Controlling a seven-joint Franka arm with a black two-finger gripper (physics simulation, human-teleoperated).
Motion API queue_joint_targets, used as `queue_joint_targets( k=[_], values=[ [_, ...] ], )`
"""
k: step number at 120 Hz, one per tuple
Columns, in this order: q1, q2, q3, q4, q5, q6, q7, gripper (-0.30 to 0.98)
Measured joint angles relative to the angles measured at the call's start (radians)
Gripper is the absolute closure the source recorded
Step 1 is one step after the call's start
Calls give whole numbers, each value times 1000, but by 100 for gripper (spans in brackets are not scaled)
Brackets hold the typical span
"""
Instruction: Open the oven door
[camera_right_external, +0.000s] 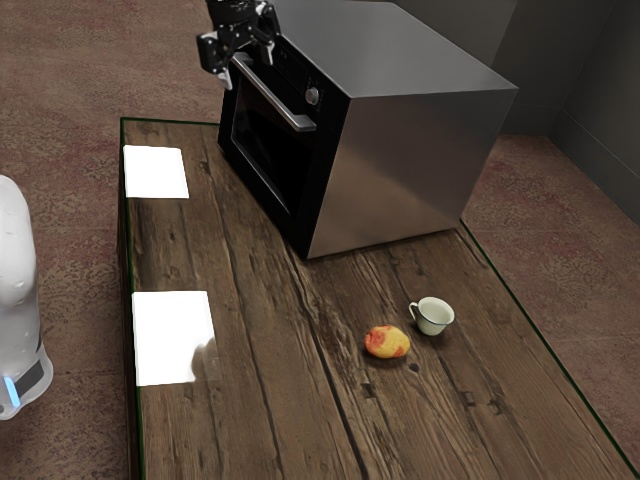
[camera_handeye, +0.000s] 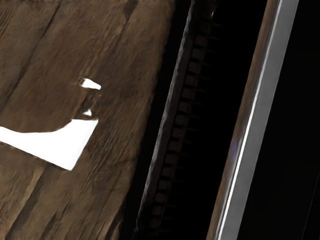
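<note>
Bare planks of a wooden table (camera_right_external: 270, 440) first, then a red-and-yellow fruit (camera_right_external: 387, 342) and, just beyond and beside it, a small cup (camera_right_external: 432, 316), upright, with no part in the job, most likely, and well apart from the door's probable swing. Toward the exterior view's left, a near white patch (camera_right_external: 172, 335), blotted by a grey smudge too vague to name, and a white arm (camera_right_external: 15, 260) cut off by the picture's edge, with the links up to the hand out of frame. Farther on, another white patch (camera_right_external: 155, 172) and the oven (camera_right_external: 420, 160), set with its front toward the arm's side, presumably to give room for a pull. Oven door (camera_right_external: 265, 150) on that front, looking shut; dark glass, hard to see into. Across its upper part, a handle (camera_right_external: 275, 97), held off the face so as to let fingers reach round. Farthest along, at the handle's far end, a black gripper (camera_right_external: 248, 68), fingers apart, placed there probably to straddle the bar before closing and drawing back. Cannot tell about contact. In the wrist view, handle running out of frame both ways, beside slot-like shapes lost in black.
</note>
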Motion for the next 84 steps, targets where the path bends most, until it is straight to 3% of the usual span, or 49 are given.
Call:
queue_joint_targets(
  k=[84],
  values=[
    [-4,7,0,-90,-11,107,149,0]
  ],
)
